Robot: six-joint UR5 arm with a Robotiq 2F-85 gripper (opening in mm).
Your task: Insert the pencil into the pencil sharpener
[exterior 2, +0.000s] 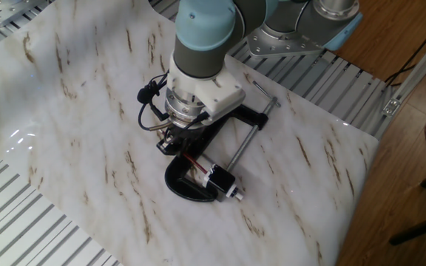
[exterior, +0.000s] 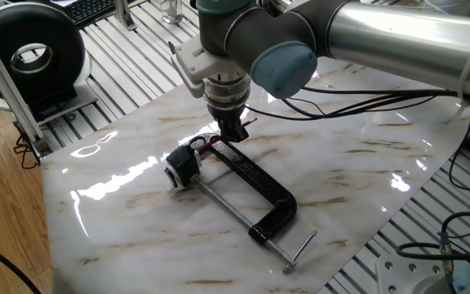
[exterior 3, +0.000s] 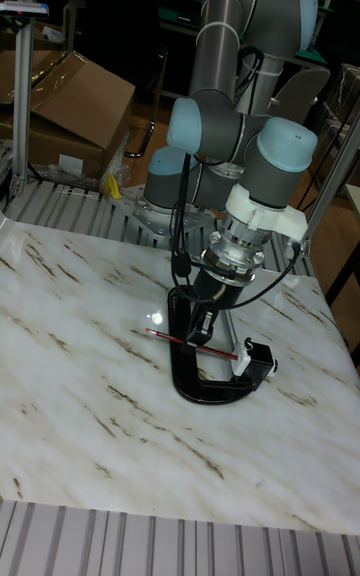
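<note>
Pencil (exterior 3: 190, 342) — thin, straight, red-pink, lying near level above the marble table (exterior 3: 80, 406). Gripper (exterior 3: 207, 324) clamped on it; tip at the pencil sharpener (exterior 3: 259, 358) — small black block, pale face.

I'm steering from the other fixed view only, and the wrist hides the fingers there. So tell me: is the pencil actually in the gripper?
Observer: Yes. In the tall fixed view the gripper is closed across the pencil, which sticks out on both sides.
Operator: Which way does it point?
Observer: In that view it lies nearly level, with one end toward the pencil sharpener.
Operator: Is it inserted?
Observer: I cannot tell. The tall view shows that end reaching the pencil sharpener beside the black clamp, but the hole itself is hidden.
</note>
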